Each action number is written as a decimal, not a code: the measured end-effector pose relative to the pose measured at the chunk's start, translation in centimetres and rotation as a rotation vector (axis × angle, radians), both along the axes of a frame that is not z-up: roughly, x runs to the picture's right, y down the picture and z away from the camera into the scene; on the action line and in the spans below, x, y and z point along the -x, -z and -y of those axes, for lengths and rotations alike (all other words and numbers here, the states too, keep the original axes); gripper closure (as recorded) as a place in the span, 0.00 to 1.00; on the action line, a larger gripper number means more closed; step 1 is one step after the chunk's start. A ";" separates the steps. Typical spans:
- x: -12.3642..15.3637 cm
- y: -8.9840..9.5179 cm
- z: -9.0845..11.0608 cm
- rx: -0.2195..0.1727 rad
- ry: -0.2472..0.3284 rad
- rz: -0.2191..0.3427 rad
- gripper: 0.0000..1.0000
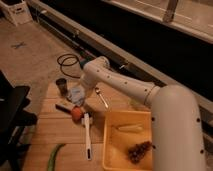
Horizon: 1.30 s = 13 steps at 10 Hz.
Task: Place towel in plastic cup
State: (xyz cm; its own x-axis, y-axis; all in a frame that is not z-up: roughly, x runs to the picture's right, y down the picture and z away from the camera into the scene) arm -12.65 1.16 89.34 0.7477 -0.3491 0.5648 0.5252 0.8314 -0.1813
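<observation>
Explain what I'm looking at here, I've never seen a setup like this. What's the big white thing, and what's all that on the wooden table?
The big white shape is a robot arm on a mobile base. It ends in a two-finger gripper.

There is only one camera view. It looks down along the arm at a wooden table.

The gripper hangs over the far left part of the table, right at a small pale blue towel. It is not holding the towel.

Around it lie:
- a dark grey cup
- a spoon
- a round orange thing
- a long white tool
- a green vegetable

Nearest the camera is a yellow tray with grapes in it.
</observation>
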 end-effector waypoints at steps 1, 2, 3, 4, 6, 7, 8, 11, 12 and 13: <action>-0.7 -1.6 0.0 0.025 -0.018 -0.001 0.35; -0.6 -2.4 -0.2 0.045 -0.025 0.006 0.35; -0.6 -3.1 -0.6 0.065 -0.029 0.011 0.35; -0.2 -3.9 -1.3 0.090 -0.039 0.023 0.35; 0.2 -4.9 -2.3 0.127 -0.058 0.049 0.35; 0.9 -5.1 -2.9 0.148 -0.064 0.076 0.35; 1.6 -5.3 -3.5 0.164 -0.067 0.095 0.35; 3.7 -6.1 -4.8 0.218 -0.091 0.170 0.35; 4.1 -6.2 -4.9 0.222 -0.094 0.178 0.35; 4.0 -6.0 -5.0 0.223 -0.087 0.176 0.39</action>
